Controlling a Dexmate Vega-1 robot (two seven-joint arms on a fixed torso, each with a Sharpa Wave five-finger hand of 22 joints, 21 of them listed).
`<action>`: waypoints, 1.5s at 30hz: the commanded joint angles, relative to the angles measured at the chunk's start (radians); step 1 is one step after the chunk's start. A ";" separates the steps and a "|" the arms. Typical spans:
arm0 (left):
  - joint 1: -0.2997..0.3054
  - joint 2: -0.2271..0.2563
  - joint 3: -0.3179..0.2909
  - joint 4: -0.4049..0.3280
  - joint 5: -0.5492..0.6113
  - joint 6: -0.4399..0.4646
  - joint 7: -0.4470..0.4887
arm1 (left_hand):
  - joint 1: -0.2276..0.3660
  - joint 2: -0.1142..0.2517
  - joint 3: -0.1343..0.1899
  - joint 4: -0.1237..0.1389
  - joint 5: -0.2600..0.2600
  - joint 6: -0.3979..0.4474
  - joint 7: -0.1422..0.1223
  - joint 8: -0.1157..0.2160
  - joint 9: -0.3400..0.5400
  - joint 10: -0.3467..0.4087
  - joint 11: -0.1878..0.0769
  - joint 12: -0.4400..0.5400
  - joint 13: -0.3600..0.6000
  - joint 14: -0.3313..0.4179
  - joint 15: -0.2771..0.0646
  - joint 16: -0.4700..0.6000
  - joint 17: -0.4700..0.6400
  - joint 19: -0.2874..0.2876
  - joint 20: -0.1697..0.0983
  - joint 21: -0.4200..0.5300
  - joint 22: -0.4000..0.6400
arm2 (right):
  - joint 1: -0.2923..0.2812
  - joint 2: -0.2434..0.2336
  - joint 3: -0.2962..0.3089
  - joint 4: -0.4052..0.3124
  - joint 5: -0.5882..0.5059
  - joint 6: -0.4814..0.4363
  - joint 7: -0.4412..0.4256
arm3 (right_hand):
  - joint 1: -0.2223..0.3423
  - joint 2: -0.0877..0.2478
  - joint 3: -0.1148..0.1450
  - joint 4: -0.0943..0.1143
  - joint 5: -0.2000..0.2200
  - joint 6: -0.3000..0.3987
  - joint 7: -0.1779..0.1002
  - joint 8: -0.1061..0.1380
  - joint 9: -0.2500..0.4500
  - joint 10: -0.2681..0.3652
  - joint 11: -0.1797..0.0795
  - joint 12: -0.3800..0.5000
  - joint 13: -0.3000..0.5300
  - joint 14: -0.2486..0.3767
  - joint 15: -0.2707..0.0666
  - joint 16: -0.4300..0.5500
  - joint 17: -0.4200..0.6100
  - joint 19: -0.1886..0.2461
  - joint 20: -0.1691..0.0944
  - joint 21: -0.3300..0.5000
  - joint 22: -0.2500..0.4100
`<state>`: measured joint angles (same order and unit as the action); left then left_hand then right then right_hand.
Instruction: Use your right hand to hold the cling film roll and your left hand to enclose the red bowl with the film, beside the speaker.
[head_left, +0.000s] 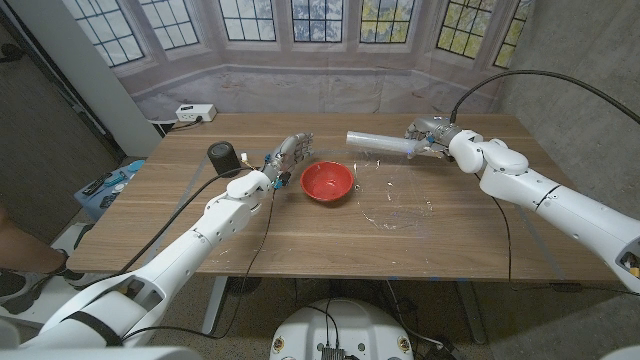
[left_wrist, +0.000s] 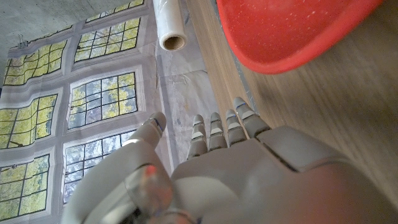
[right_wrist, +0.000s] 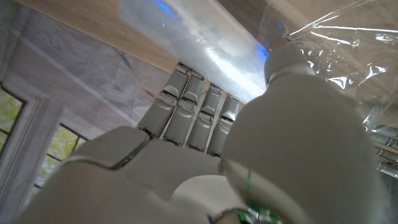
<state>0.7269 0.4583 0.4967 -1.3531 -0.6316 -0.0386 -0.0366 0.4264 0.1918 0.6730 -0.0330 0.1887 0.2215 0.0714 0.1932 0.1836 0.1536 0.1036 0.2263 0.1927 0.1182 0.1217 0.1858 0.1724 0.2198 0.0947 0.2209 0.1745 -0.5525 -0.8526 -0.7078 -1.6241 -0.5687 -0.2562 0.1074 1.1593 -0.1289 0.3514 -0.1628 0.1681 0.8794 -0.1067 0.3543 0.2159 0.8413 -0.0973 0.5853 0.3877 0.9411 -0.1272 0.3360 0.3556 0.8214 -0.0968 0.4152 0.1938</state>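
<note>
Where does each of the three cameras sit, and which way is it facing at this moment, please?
Head view: on the robot's head, looking down over the table; both arms show, left hand beside the red bowl, right hand gripping the cling film roll.
Left wrist view: on the left wrist, looking along the left hand's palm towards the bowl's rim and the windows.
Right wrist view: on the right wrist, looking along the right hand, which holds the roll.
Shared: head and left wrist views both show bowl and roll.

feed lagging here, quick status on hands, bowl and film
Right hand grips cling film roll, raised. Left hand open beside red bowl, holding nothing. Loose film on table right of bowl; bowl uncovered. Speaker left, clear.
</note>
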 joint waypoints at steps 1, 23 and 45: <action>0.002 0.000 0.000 -0.003 0.000 0.000 0.001 | 0.011 -0.002 0.004 0.007 0.004 0.011 0.003 0.004 0.005 0.008 0.000 0.001 0.005 0.009 -0.002 0.001 0.003 0.005 0.000 0.000 0.002 | -0.045 -0.016 0.041 -0.065 0.041 -0.031 -0.022 | 0.135 0.136 -0.006 -0.001 0.010 0.082 -0.068 0.006 0.003 0.069 -0.058 -0.007 0.003 0.020 -0.115 -0.004 0.002 0.014 -0.106 0.006 0.000; 0.030 0.014 -0.011 -0.037 -0.012 0.000 0.010 | 0.010 -0.001 0.005 0.012 0.004 0.011 0.003 0.001 0.005 0.008 0.003 -0.001 0.005 0.008 0.000 0.000 0.003 0.006 0.001 -0.003 0.002 | -0.088 -0.029 0.083 -0.195 0.092 -0.132 -0.005 | 0.149 0.145 -0.027 0.001 0.011 0.078 -0.066 -0.002 0.005 0.063 -0.052 -0.023 0.001 0.022 -0.115 -0.012 0.003 0.049 -0.105 0.032 0.000; 0.016 0.024 -0.011 -0.022 -0.020 -0.006 -0.032 | 0.011 -0.004 0.006 0.013 0.004 0.012 0.002 0.000 0.005 0.010 0.006 -0.003 0.005 0.008 0.003 0.000 0.003 0.007 0.002 -0.006 0.003 | -0.121 -0.077 0.093 -0.443 0.077 -0.395 0.070 | 0.162 0.155 -0.038 0.001 0.013 0.085 -0.053 -0.004 0.007 0.070 -0.046 -0.028 0.004 0.029 -0.115 -0.013 0.008 0.047 -0.099 0.040 -0.001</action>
<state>0.7487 0.4775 0.4871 -1.3814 -0.6480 -0.0389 -0.0497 0.4264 0.1918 0.6741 -0.0258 0.1887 0.2250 0.0749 0.1932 0.1836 0.1591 0.1091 0.2263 0.1927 0.1203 0.1238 0.1858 0.1725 0.2197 0.0946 0.2209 0.1745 -0.6612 -0.9049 -0.6140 -1.9464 -0.4705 -0.5254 0.1424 1.1687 -0.1383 0.3195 -0.1614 0.1726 0.9009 -0.1069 0.3440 0.2218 0.8721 -0.1095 0.5532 0.3888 0.9610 -0.1401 0.3244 0.3604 0.8659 -0.1088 0.4481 0.1899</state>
